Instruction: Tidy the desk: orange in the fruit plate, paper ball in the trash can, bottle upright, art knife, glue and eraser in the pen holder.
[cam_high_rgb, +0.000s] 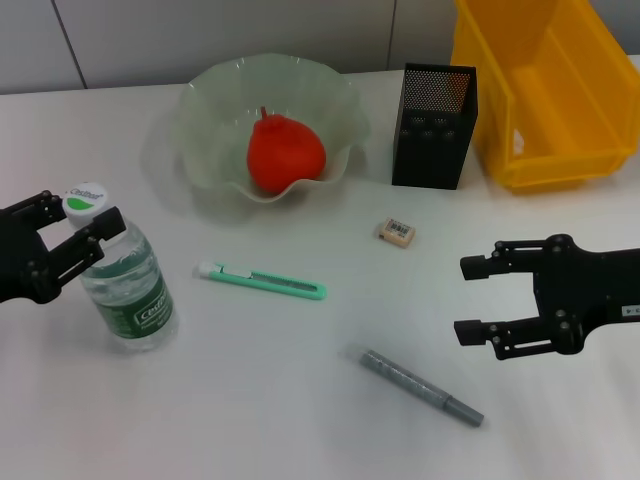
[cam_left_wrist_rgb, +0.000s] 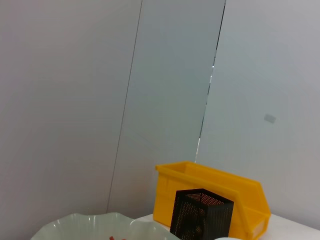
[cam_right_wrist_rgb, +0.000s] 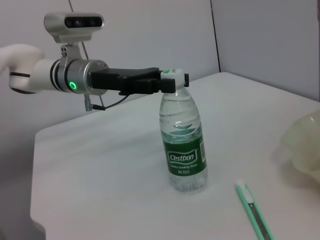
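At the desk's left, the left claw (cam_high_rgb: 72, 228) pinches the upright bottle's (cam_high_rgb: 130, 285) cap.

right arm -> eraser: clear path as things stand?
Probably yes. The right gripper hovers open over bare table, and the eraser lies alone in front of the pen holder, with nothing between. The glue lies nearer the robot, off that line.

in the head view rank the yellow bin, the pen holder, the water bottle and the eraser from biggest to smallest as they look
1. Yellow bin, though cut off by the frame edge.
2. Water bottle, which stands nearer the camera.
3. Pen holder.
4. Eraser, clearly smallest.
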